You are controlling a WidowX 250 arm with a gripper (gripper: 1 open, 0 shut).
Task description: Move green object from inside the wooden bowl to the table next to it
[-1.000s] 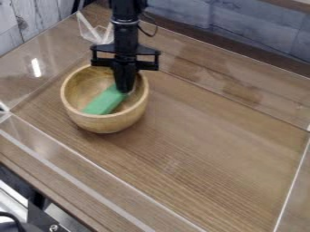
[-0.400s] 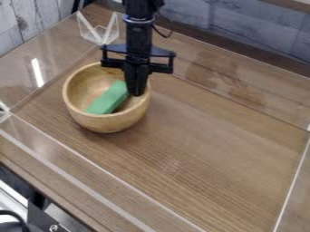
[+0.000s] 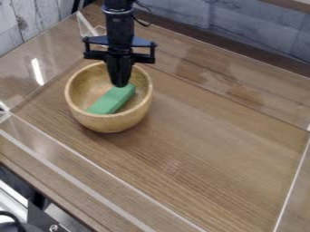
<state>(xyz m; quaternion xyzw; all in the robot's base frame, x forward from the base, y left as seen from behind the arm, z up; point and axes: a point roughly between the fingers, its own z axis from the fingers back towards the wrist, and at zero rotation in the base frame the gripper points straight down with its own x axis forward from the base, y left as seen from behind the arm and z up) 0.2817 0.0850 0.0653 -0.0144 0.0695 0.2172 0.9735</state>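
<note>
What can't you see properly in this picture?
- The gripper's fingertips: in the camera view they're a dark blur against the bowl, too small to make out.
- The bowl's outside on the far side: hidden behind its own near wall and rim.
- The green block's underside: hidden because it faces down into the bowl.
- The arm's upper part: cut off by the top edge.

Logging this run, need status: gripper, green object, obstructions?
Gripper shut, over bowl's far side. Green object inside wooden bowl. Bowl wall between it and table.

No readable text or labels
</note>
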